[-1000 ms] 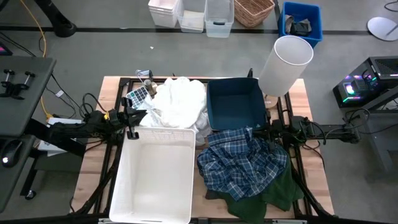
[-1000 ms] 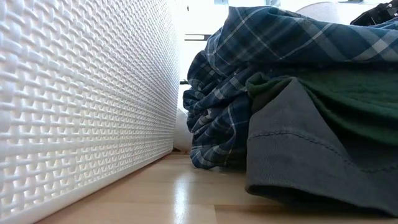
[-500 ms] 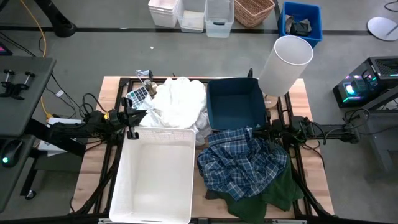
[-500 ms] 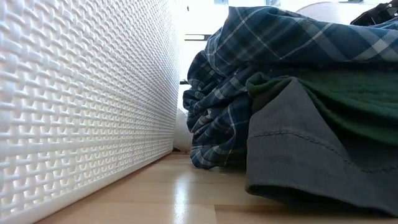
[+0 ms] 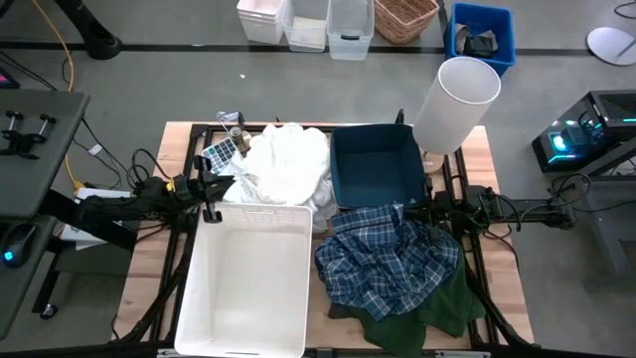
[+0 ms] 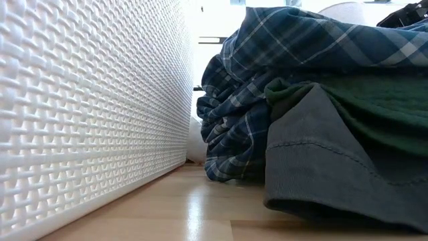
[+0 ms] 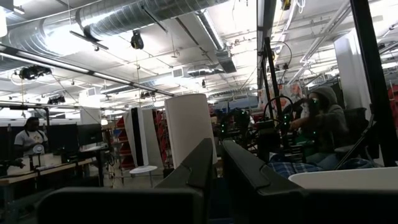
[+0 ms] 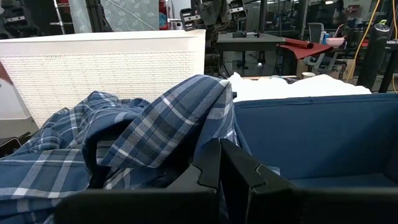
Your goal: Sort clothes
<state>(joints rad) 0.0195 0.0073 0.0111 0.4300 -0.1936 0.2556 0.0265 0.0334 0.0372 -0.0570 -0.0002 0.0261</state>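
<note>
A pile of white clothes (image 5: 284, 163) lies at the table's far left, just beyond the white plastic bin's far rim. A blue-and-white plaid shirt (image 5: 387, 257) lies at the near right on a dark green garment (image 5: 421, 312) and a dark grey one (image 6: 314, 157), which rests on the tabletop. My left gripper (image 5: 221, 187) is shut and empty beside the white pile's left edge; it also shows in the left wrist view (image 7: 217, 163). My right gripper (image 5: 417, 211) is shut and empty at the plaid shirt's far right edge, with the shirt (image 8: 155, 127) just ahead of it.
The white plastic bin (image 5: 248, 343) stands at the near left, and the dark blue square bin (image 5: 376, 194) at the far middle. A tall white cylinder (image 5: 457, 103) stands at the far right corner. Small items (image 5: 223, 149) lie left of the white pile. A person (image 7: 320, 121) sits beyond the table.
</note>
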